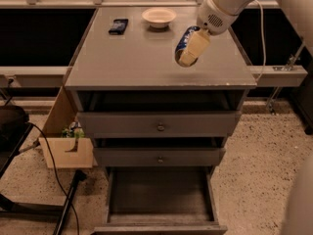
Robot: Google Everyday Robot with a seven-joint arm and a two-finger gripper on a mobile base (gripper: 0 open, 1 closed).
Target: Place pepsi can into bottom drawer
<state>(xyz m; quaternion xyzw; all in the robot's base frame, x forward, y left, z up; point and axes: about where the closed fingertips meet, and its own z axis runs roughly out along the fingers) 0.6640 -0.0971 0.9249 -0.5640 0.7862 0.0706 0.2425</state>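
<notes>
The blue pepsi can (183, 40) is held tilted in my gripper (190, 48), just above the grey cabinet top (132, 58) at its right middle. The cream fingers (194, 49) are shut on the can and cover most of its front. The white arm comes down from the top right. The bottom drawer (159, 195) is pulled open at the foot of the cabinet, a plain grey box with nothing in it, well below and a little left of the gripper.
A white bowl (158, 16) and a flat dark phone-like object (118, 26) sit at the back of the top. Two shut drawers with round knobs (160, 127) lie above the open one. A cardboard box (68, 148) and cables are on the floor at left.
</notes>
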